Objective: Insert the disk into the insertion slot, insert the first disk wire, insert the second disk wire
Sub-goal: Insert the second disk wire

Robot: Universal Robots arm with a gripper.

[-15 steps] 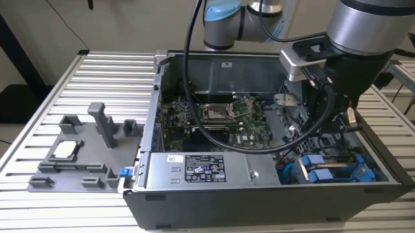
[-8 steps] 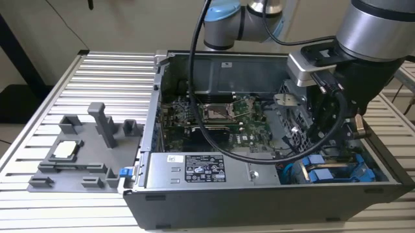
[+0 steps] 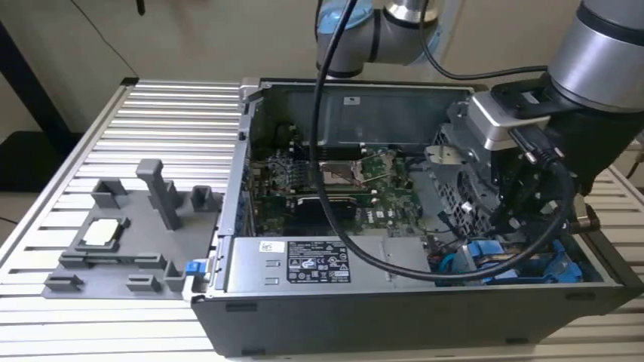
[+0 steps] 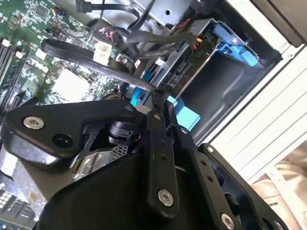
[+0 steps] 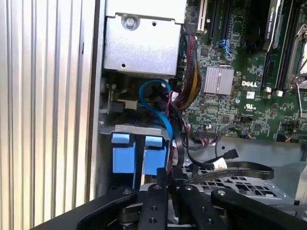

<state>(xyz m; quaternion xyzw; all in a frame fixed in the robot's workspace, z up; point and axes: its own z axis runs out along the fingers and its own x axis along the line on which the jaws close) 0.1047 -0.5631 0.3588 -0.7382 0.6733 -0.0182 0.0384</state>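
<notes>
Here the gripper [image 4: 160,98] has its fingers together, clamped, it seems, on the end of a flat black disk wire [image 4: 86,55], whose length runs off sideways from them. The disk [image 4: 184,116], shown by its blue carrier, lies just ahead of the fingertips.

Silver-grey arm [image 3: 604,45] (thick black cable [image 3: 318,136])

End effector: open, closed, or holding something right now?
Closed: the end effector pinches the end of a flat black cable.
</notes>
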